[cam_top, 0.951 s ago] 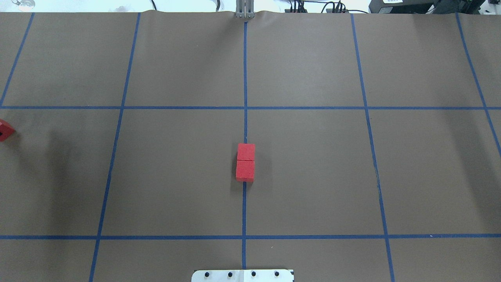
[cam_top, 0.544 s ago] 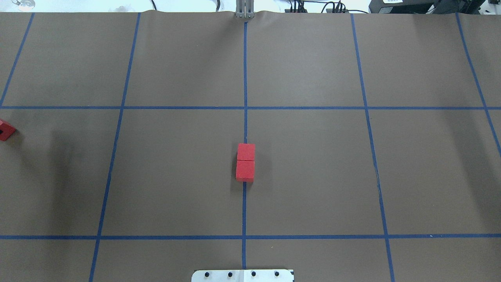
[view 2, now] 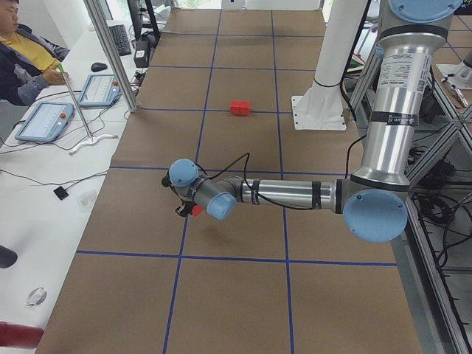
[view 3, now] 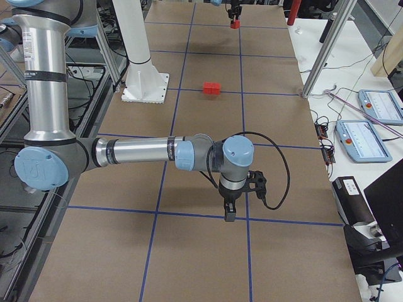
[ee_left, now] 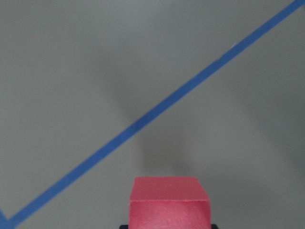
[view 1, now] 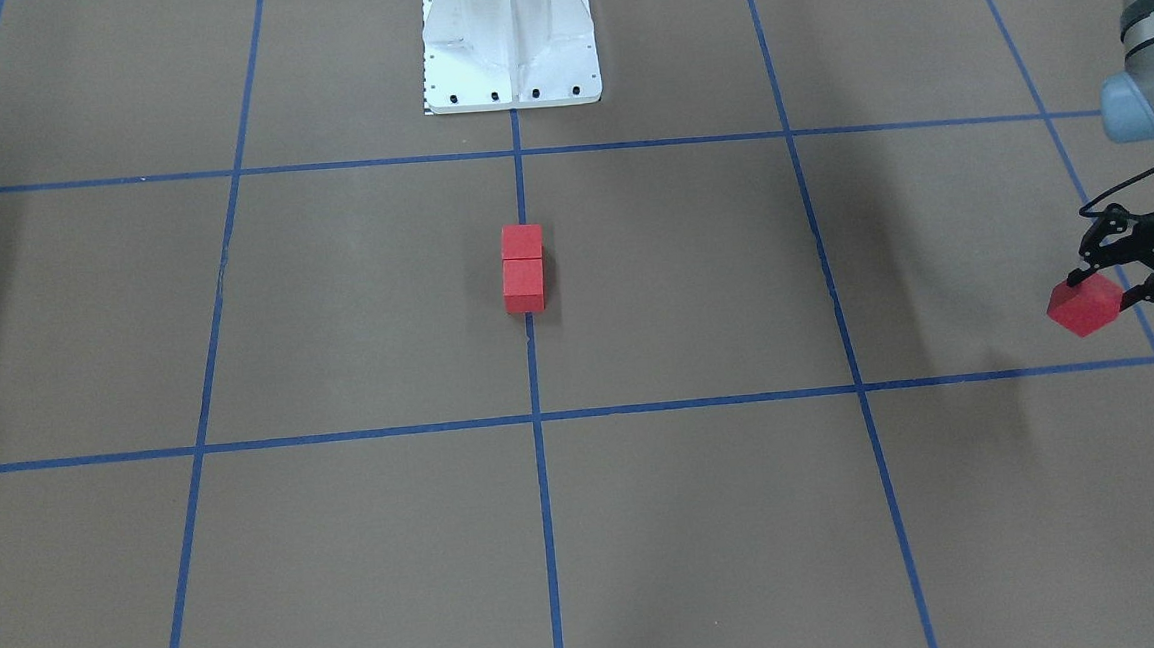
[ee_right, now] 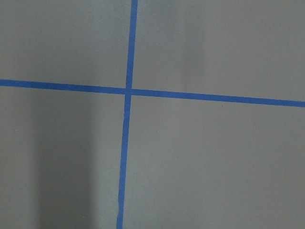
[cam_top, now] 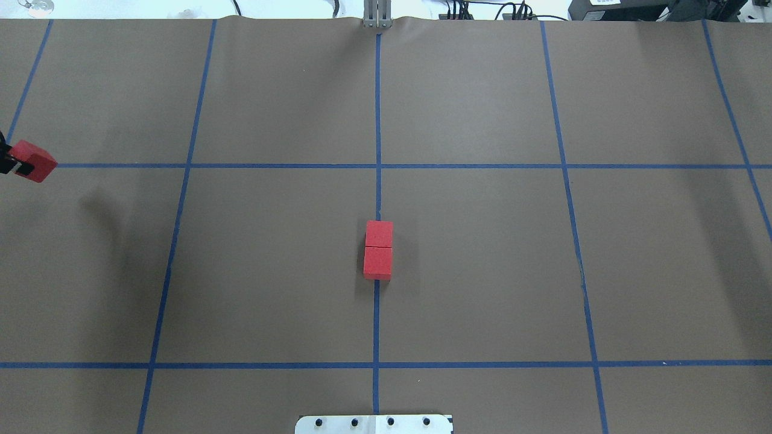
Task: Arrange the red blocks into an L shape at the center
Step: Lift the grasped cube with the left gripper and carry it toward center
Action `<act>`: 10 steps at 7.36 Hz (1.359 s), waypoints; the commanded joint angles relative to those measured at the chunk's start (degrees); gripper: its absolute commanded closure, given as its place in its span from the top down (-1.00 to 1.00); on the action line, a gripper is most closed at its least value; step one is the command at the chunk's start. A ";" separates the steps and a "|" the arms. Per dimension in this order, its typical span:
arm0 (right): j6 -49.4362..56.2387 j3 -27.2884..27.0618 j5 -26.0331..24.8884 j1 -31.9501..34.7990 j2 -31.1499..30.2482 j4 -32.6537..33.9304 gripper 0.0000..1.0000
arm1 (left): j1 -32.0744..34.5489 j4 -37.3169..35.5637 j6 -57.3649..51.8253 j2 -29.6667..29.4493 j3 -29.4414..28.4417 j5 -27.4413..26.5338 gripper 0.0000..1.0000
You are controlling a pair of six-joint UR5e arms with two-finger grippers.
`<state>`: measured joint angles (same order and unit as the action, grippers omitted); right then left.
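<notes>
Two red blocks (cam_top: 378, 250) lie touching end to end on the middle blue line at the center (cam_top: 377, 193) of the brown surface; they also show in the front-facing view (view 1: 522, 267). My left gripper (view 1: 1098, 294) is shut on the third red block (view 1: 1085, 306), held tilted above the surface far out on my left. This block shows at the overhead view's left edge (cam_top: 34, 161) and at the bottom of the left wrist view (ee_left: 170, 202). My right gripper (view 3: 228, 212) shows only in the exterior right view, low over a grid crossing; it is open.
The white robot base (view 1: 509, 38) stands behind the two blocks. A side table with tablets (view 2: 44, 122) and a seated person (view 2: 22, 51) lies beyond the far edge. A metal post (cam_top: 377, 15) stands at the far edge on the middle line.
The block in my left gripper has moved away from the robot base and a little toward the center. The two middle blocks have not moved.
</notes>
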<state>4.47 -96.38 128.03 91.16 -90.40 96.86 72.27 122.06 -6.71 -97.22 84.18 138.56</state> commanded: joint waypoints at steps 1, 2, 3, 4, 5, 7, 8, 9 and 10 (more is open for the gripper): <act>0.01 0.05 -0.06 0.07 -0.13 0.00 1.00 | -4.64 -0.15 -0.49 -0.87 9.30 -12.47 -1.00; 0.01 0.05 -0.06 -0.01 -0.13 0.00 1.00 | -6.51 -0.33 -0.49 -1.65 10.99 -15.05 -1.00; -0.08 0.13 -0.15 0.07 -0.31 0.00 1.00 | -6.61 -0.33 -0.49 -3.66 11.88 -15.25 -1.00; -0.08 0.22 -0.15 0.08 -0.40 0.00 1.00 | -7.40 -3.03 -0.49 -5.59 11.97 -14.82 -1.00; -0.08 0.22 -0.15 -0.01 -0.31 0.00 1.00 | -11.41 -11.14 -0.58 -9.44 13.72 -15.42 -1.00; -0.08 0.31 -0.15 -0.01 -0.31 0.00 1.00 | -18.63 -15.00 -9.93 -13.68 13.56 -18.83 -1.00; 0.01 0.40 -0.15 0.07 -0.40 0.00 1.00 | -21.87 -15.01 -13.99 -15.35 12.25 -20.16 -1.00; 0.10 0.40 -0.15 -0.01 -0.48 0.00 1.00 | -22.34 -16.22 -14.12 -18.07 11.37 -20.17 -1.00; 0.10 0.57 -0.15 -0.01 -0.48 0.08 1.00 | -23.65 -19.89 -14.20 -20.44 11.36 -20.35 -1.00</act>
<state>4.53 -95.95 127.88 91.17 -90.83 96.87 50.39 105.49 -19.96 -114.54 96.02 118.68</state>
